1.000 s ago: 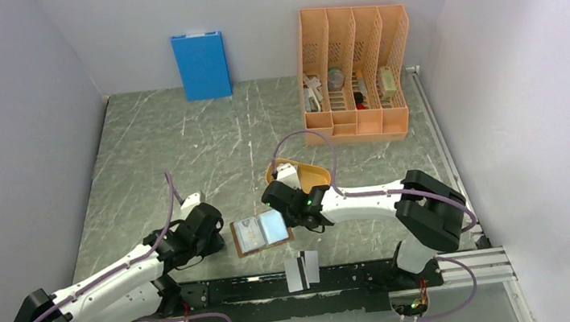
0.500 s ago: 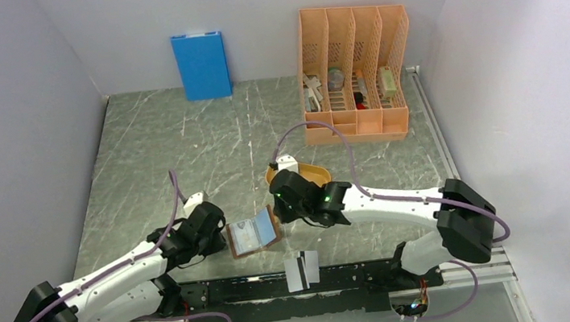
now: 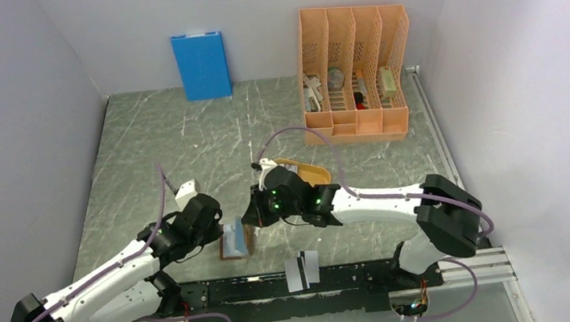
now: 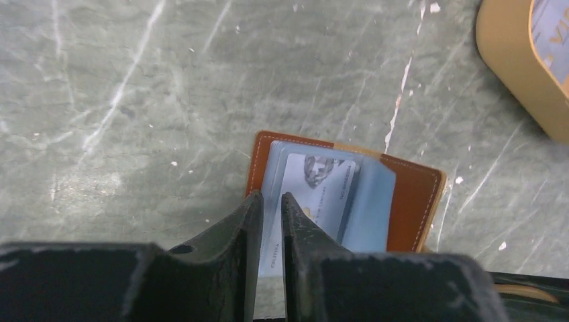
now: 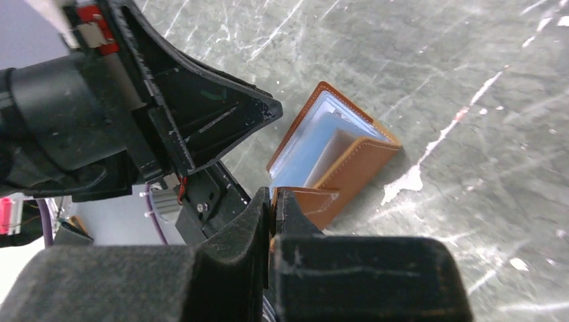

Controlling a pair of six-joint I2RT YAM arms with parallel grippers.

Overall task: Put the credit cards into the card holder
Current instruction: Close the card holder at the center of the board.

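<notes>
The brown leather card holder (image 3: 234,240) lies half folded between my grippers, with pale blue and white credit cards (image 4: 322,194) in its sleeves. My right gripper (image 3: 256,216) is shut on the holder's brown flap (image 5: 305,201) and holds that half (image 5: 355,168) raised over the cards (image 5: 305,151). My left gripper (image 4: 268,198) is nearly shut, with a narrow gap, and its tips are over the holder's (image 4: 409,208) near left edge. In the top view the left gripper (image 3: 215,232) sits at the holder's left. A white card with a black stripe (image 3: 302,270) lies on the front rail.
An orange oval tray (image 3: 309,174) sits just behind the right gripper; it shows in the left wrist view (image 4: 516,74) with a pale card (image 4: 551,33) in it. A tall orange file rack (image 3: 353,72) and an upright blue box (image 3: 201,65) stand at the back.
My right gripper has moved left with the holder's right half, swinging it up from flat to half folded over the cards. My left gripper has stayed at the holder's left edge.
</notes>
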